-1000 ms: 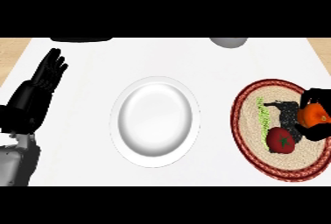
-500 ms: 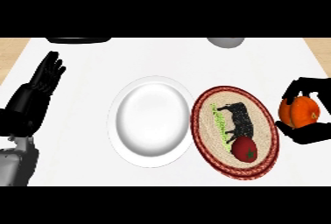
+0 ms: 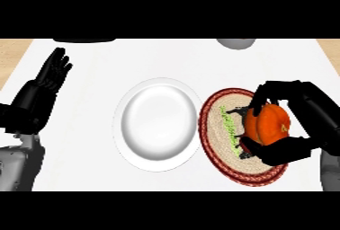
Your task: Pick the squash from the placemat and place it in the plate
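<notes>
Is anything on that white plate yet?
No, empty. The plate shows only bare white; the squash is in the right hand above the placemat.

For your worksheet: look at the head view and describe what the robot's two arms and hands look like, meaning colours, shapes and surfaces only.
Both hands are black: the left hand and the right hand have slender, segmented fingers on blocky black palms and wrists. A smooth, rounded grey forearm shows below the left hand, and another at the right edge. No cables, markings or sleeves show.

Orange squash (image 3: 267,125) seemingly above placemat (image 3: 222,117), beside plate (image 3: 159,123).
</notes>
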Action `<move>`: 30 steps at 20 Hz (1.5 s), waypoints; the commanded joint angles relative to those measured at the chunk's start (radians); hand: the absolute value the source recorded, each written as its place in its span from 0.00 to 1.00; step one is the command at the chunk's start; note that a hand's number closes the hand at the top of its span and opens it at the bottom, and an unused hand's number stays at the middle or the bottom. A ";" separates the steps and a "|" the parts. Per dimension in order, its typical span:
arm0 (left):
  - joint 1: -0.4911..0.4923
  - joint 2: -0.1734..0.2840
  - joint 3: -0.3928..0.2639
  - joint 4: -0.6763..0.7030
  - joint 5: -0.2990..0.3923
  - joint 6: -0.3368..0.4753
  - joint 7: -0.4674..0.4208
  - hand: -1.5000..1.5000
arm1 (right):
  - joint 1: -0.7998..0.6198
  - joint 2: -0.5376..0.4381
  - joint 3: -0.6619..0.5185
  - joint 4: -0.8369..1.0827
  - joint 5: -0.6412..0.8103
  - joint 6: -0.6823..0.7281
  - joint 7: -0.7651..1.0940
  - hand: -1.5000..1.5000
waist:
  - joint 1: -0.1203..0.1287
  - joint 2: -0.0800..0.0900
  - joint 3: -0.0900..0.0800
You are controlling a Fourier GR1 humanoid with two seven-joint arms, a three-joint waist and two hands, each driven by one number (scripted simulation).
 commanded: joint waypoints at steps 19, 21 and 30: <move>-0.078 0.007 0.060 0.044 0.023 -0.070 0.016 0.50 | -0.484 0.331 0.464 0.695 0.146 -0.437 0.290 1.00 | 0.027 0.007 0.000; -0.044 -0.012 0.021 0.004 -0.020 -0.052 0.017 0.50 | -0.483 0.331 0.526 0.787 0.114 -0.506 0.259 1.00 | 0.033 0.007 0.001; -0.050 -0.035 0.013 0.034 -0.036 -0.055 -0.012 0.50 | -0.597 0.332 0.590 1.095 -0.233 -0.667 0.144 0.00 | 0.057 0.015 0.001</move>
